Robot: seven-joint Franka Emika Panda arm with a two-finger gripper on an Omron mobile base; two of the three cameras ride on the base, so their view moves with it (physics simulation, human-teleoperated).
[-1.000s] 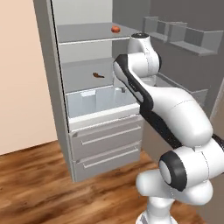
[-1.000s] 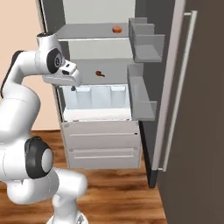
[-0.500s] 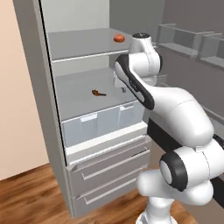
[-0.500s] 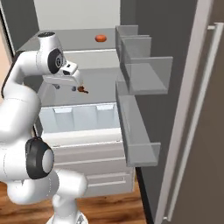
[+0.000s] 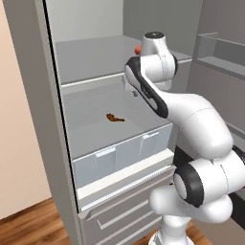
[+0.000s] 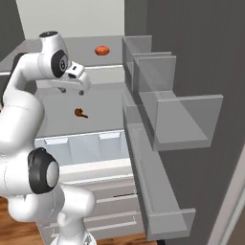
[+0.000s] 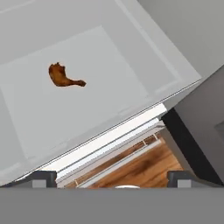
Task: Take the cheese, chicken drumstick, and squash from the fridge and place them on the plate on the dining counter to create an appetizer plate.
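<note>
Claw (image 6: pixel 72 89) of the white arm hangs spread wide and empty inside the tall grey fridge (image 5: pixel 43 119), above its flat grey middle shelf (image 6: pixel 103 107). On that shelf lies the tiny dark brown chicken drumstick (image 7: pixel 64 76), apart from the fingers. One shelf up sits the round red-orange squash (image 6: pixel 101 50).

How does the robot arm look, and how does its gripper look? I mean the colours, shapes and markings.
The arm is glossy white, built of thick rounded segments with dark grey to black bands and discs at the joints. No loose cables show. The gripper has a white block-shaped body with a small dark round spot, and two short dark grey fingers with squared tips.
</note>
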